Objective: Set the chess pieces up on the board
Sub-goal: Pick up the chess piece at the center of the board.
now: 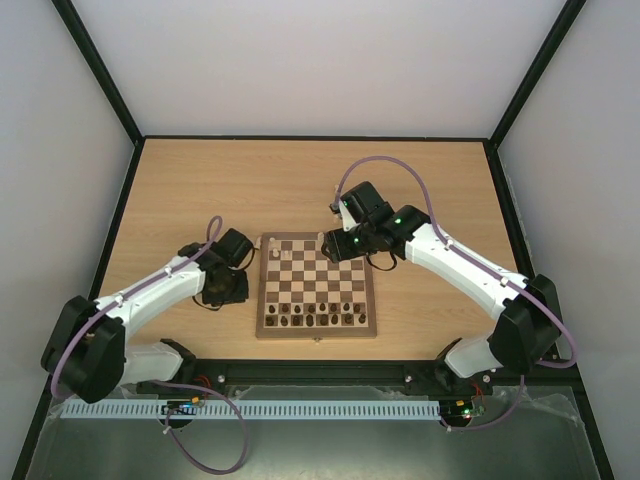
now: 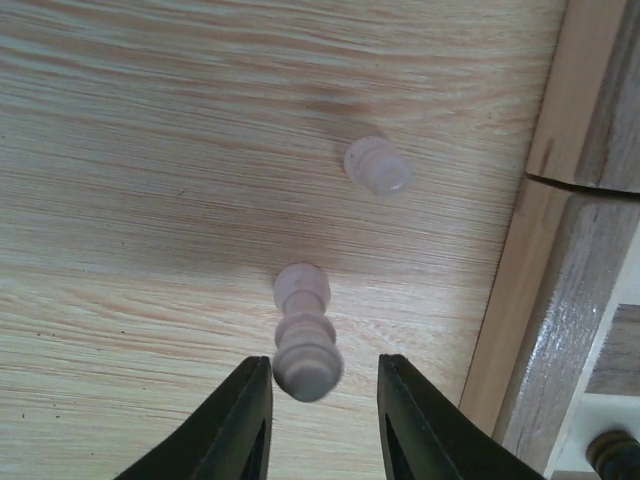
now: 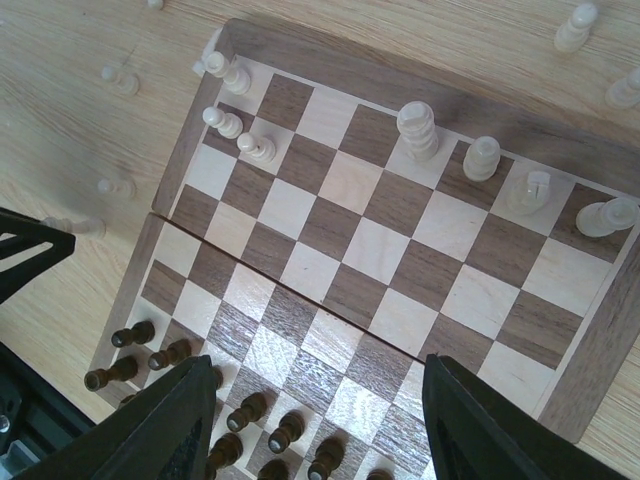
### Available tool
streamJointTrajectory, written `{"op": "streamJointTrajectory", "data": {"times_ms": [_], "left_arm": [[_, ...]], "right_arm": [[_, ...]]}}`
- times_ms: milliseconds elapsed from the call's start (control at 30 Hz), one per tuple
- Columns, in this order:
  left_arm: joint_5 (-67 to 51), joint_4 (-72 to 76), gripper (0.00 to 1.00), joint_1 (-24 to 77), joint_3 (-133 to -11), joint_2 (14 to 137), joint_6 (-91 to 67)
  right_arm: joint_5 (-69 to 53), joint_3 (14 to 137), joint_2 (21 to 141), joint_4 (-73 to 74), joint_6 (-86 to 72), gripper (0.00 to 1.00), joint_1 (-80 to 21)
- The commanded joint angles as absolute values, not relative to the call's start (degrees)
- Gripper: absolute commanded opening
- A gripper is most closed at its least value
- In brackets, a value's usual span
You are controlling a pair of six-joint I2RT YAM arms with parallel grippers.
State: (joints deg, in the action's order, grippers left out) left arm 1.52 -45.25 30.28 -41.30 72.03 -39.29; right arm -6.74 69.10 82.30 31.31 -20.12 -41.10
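The board lies mid-table, its near rows filled with dark chessmen. In the right wrist view a few cream chess pieces stand along the board's far row, with three more in its far left corner. My left gripper is low over the table, left of the board. It is open around an upright cream piece, with a gap on the right side. A second cream piece stands beyond it. My right gripper hovers open and empty over the board.
Loose cream pieces stand on the tabletop left of the board and beyond its far edge. The board's frame runs close to the right of my left gripper. Black frame bars edge the table.
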Motion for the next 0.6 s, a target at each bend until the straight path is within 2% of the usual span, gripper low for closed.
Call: {"op": "streamJointTrajectory", "data": {"times_ms": [0, 567], "left_arm": [[1.6, -44.4, 0.31, 29.8, -42.6, 73.4, -39.5], [3.8, -45.3, 0.27, 28.7, -43.3, 73.2, -39.6]], "right_arm": [[-7.4, 68.6, 80.9, 31.8, -20.0, 0.57, -40.9], [-7.4, 68.3, 80.3, 31.7, -19.8, 0.57, -40.9]]}}
